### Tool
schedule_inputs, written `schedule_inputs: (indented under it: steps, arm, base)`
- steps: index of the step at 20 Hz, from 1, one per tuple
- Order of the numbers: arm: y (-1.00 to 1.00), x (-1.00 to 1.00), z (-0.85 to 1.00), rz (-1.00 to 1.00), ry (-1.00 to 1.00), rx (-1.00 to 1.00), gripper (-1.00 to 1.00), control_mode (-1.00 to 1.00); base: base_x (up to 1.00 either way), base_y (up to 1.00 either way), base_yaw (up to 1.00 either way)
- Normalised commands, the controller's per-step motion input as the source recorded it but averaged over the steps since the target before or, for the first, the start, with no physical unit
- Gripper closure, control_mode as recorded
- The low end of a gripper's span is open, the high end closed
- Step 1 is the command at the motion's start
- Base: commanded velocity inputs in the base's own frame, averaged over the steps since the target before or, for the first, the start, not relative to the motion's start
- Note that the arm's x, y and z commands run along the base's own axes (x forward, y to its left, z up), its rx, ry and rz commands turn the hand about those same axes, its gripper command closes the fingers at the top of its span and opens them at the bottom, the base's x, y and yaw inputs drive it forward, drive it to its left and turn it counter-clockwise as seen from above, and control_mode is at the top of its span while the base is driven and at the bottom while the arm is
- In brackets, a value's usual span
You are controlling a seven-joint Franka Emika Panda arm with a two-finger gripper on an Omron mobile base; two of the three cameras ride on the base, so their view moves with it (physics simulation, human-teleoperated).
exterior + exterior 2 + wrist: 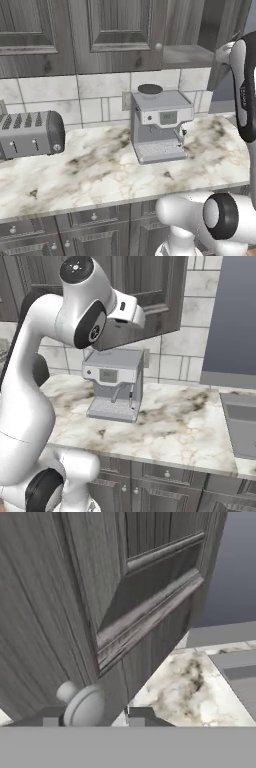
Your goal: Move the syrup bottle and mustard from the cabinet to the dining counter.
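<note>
Currently, note that the gripper [95, 718] sits at the knob [82, 704] of the cabinet [60, 602] door, fingertips slightly apart around it, with neither bottle visible, so both transfers remain outstanding.

We see a dark grey wood-grain wall cabinet [117, 30] with a small round silver knob [159, 46] above a white veined marble counter [95, 175], where a silver toaster [31, 133] stands well left of a grey coffee machine [160, 125].
</note>
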Motion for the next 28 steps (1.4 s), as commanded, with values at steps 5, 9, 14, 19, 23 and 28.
schedule_inputs:
  steps: [5,9,14,19,23,28]
  arm:
    - [-1.00,-0.74,-0.09,-0.05,0.00,0.00,1.00,-1.00]
    - [-0.79,-0.59,-0.09,-0.03,0.00,0.00,-1.00,-1.00]
    - [0.26,-0.92,-0.08,-0.01,-0.04,0.00,-1.00,-1.00]
    - [0.97,-0.96,-0.01,-0.04,-0.02,-0.04,-1.00,-1.00]
    - [1.00,-0.16,0.00,-0.05,0.00,-0.10,-1.00,-1.00]
    - [0.87,0.31,0.00,-0.03,-0.03,-0.03,-1.00,-1.00]
  base:
    - [0.00,0.00,0.00]
    - [0.00,0.00,0.00]
    - [0.00,0.00,0.00]
    - [0.00,0.00,0.00]
    - [0.00,0.00,0.00]
    - [0.00,0.00,0.00]
